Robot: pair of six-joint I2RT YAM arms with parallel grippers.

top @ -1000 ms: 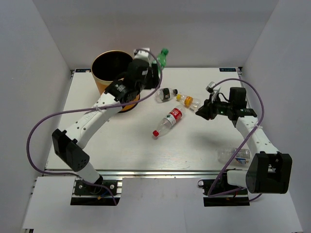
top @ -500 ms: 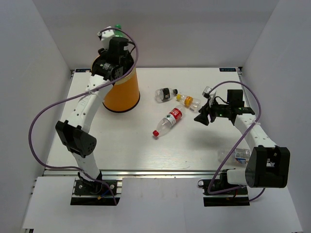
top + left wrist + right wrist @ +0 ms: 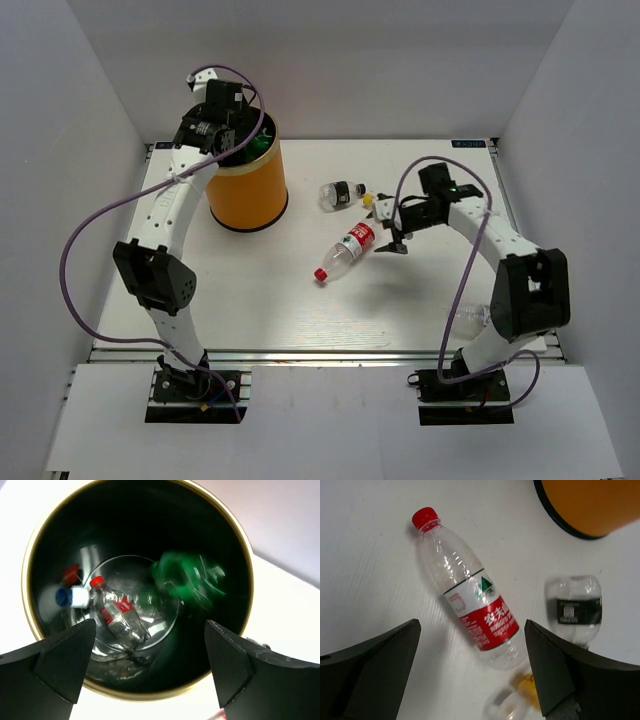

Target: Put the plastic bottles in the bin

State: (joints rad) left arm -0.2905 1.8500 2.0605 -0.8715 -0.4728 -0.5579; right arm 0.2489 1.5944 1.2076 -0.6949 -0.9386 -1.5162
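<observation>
The orange bin (image 3: 248,195) stands at the back left, and my left gripper (image 3: 232,135) hangs open over its mouth. In the left wrist view the open gripper (image 3: 150,630) looks down past the gold rim (image 3: 152,694); a blurred green bottle (image 3: 187,577) is inside, apart from the fingers, above a red-label bottle (image 3: 117,615) on the bottom. My right gripper (image 3: 388,230) is open just above a red-capped, red-label bottle (image 3: 347,250) lying on the table. That bottle (image 3: 475,607) lies below the spread fingers (image 3: 375,665), untouched.
A black-label bottle (image 3: 340,193) (image 3: 577,607) and a yellow-capped bottle (image 3: 520,700) lie close beside the right gripper. Another clear bottle (image 3: 470,318) lies near the right arm's base. Blue and white caps (image 3: 65,597) show in the bin. White walls enclose the table.
The left arm carried the green bottle over the bin and opened; the bottle is now inside. The right arm swung left over the red-label bottle and opened wider.
</observation>
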